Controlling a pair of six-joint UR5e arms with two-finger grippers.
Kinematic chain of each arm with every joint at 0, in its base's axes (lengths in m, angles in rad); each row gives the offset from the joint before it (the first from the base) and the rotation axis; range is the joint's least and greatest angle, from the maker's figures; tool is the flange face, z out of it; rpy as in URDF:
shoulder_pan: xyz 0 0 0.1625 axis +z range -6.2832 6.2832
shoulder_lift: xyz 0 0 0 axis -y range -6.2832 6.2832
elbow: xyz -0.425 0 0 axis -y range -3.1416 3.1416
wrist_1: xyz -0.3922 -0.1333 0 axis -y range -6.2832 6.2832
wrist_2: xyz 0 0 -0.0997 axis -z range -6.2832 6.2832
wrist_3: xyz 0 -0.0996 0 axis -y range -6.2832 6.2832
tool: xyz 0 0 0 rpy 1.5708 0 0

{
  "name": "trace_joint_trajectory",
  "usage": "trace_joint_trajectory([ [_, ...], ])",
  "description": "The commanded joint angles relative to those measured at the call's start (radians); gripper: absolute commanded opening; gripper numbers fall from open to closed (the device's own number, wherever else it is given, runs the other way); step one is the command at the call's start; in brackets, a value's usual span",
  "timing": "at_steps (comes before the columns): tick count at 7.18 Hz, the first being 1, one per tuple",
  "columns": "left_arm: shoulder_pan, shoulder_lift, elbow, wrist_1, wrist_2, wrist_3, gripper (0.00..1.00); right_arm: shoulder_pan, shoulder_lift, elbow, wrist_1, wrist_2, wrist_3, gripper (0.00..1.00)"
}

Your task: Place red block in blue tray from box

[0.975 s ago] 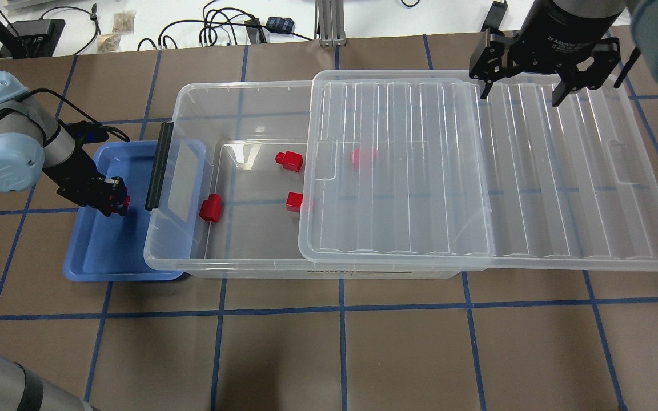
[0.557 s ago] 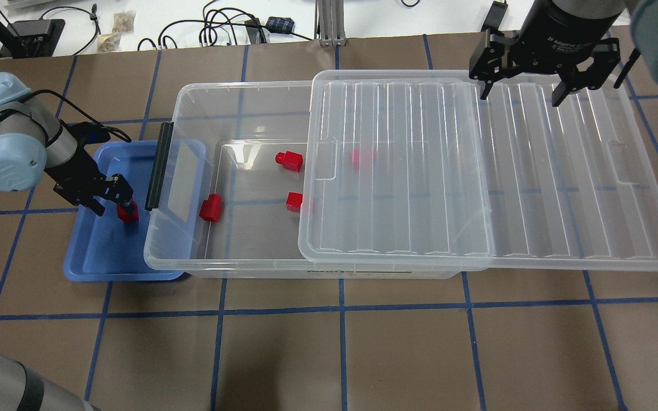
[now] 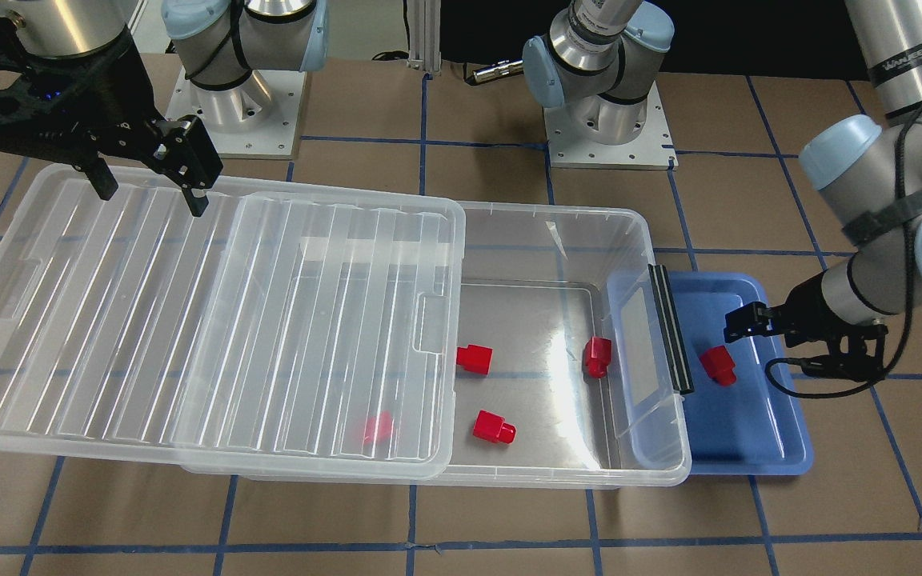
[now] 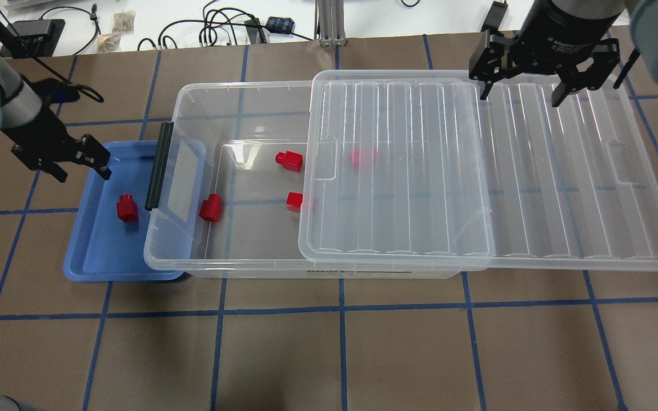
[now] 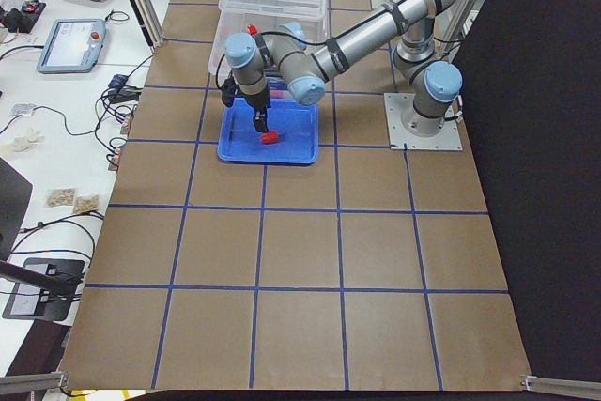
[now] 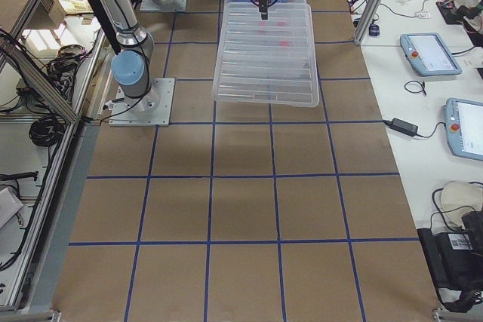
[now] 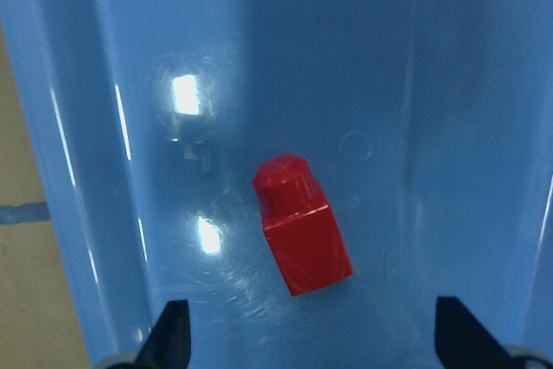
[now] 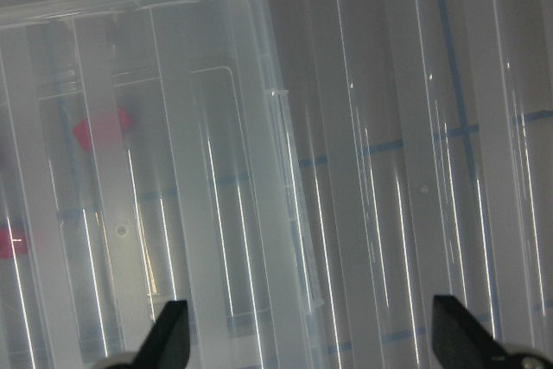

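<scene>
A red block point(image 4: 127, 208) lies free on its side in the blue tray point(image 4: 100, 251), near the box's black bar. It also shows in the front view point(image 3: 719, 364) and the left wrist view point(image 7: 302, 235). My left gripper point(image 4: 81, 168) is open and empty, raised above the tray's far end, apart from the block. The clear box point(image 4: 237, 85) holds three more red blocks point(image 4: 211, 208) in its open part and one under the lid point(image 4: 534, 171), which is slid to the right. My right gripper point(image 4: 521, 97) is open and empty above the lid's far edge.
The tray sits partly under the box's left end, by the black bar point(image 4: 157, 165). The lid overhangs the box far to the right. Cables and small devices lie on the white bench point(image 4: 220, 28) beyond the table's far edge.
My left gripper opened and let go of the red block, then rose and drew back toward the far left. The block now lies in the tray. The right arm has not moved.
</scene>
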Motion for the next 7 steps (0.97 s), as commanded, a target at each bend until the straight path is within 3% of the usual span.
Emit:
trace_joint_trajectory([
  [1, -0.056, 0.095, 0.155, -0.197, -0.005, -0.115, 1.0, 0.0, 0.0, 0.0, 0.0, 0.0, 0.0, 1.0],
  [4, -0.218, 0.208, 0.151, -0.241, -0.008, -0.215, 1.0, 0.0, 0.0, 0.0, 0.0, 0.0, 0.0, 1.0],
  [7, -0.308, 0.228, 0.09, -0.245, -0.002, -0.218, 1.0, 0.0, 0.0, 0.001, 0.0, 0.0, 0.0, 1.0],
])
